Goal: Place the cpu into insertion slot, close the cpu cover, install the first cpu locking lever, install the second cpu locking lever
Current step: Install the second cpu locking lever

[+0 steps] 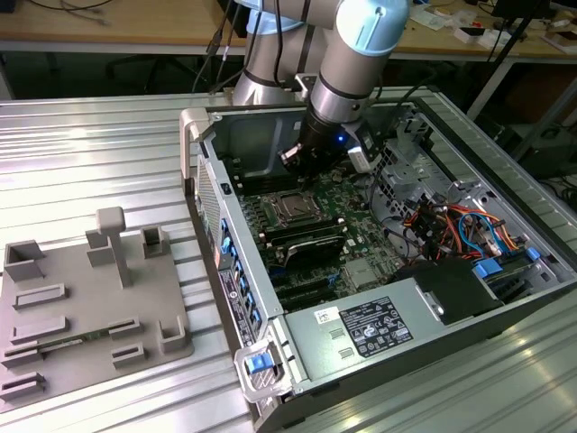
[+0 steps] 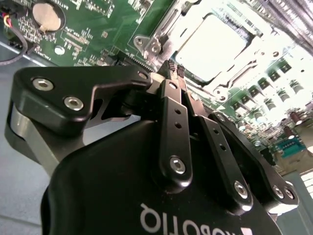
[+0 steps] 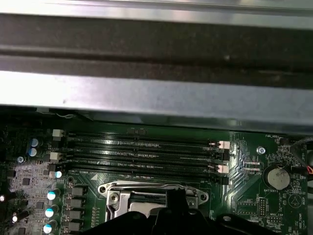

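Right now I am hovering my gripper (image 2: pixel 173 68), fingers pressed together and holding nothing, just beside the cpu cover (image 2: pixel 161 36), whose near edge lies directly ahead.

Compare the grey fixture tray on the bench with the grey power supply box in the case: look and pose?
The fixture tray lies flat on the ribbed bench outside the case, at the exterior view's left; the power supply box sits inside the open case. The tray is matte plastic with raised posts and pockets; the box is smooth metal bearing a white label. Both are grey.
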Controlling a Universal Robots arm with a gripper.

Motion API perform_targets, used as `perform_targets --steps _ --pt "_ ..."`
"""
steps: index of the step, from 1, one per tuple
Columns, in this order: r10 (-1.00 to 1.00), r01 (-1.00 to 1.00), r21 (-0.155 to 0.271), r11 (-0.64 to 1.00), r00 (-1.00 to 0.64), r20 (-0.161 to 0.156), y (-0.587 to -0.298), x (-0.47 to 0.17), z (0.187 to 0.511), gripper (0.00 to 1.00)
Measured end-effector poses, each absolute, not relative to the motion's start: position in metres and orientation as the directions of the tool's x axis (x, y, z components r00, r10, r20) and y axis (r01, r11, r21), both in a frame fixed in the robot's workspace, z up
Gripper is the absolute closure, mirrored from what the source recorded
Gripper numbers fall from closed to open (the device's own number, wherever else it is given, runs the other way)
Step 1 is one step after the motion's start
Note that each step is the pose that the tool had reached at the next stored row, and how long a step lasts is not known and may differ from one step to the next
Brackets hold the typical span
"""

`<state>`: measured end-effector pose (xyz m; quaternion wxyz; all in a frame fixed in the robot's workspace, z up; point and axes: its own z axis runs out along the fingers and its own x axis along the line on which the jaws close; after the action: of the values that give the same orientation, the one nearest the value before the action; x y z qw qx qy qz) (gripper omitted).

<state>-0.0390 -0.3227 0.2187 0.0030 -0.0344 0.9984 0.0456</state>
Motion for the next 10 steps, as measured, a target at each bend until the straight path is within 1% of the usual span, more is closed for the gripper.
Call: perform_targets --steps 10 --pt "-0.068 -0.069 0.091 0.993 -0.998 -0.009 -0.323 -0.0335 0.2187 0.89"
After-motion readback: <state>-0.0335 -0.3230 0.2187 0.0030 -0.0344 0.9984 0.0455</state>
